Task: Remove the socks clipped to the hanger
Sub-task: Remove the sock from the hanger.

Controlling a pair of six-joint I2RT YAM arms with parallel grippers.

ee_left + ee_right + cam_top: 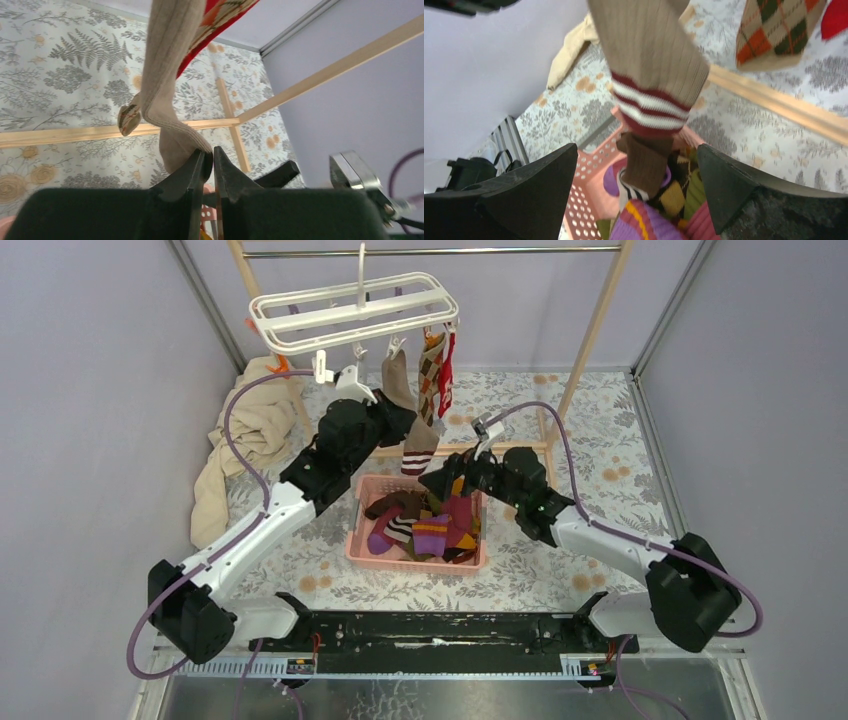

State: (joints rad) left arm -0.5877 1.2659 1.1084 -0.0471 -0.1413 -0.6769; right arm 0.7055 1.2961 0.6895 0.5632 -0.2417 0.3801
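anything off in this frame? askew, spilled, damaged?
Nothing spilled or damaged. The hanger hangs tilted rather than level, with its remaining socks bunched at the right end. The left fingers pinch the beige sock. A beige cloth lies crumpled by the left wall.

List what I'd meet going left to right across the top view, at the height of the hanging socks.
cloth → beige sock → argyle sock → red sock → wooden post
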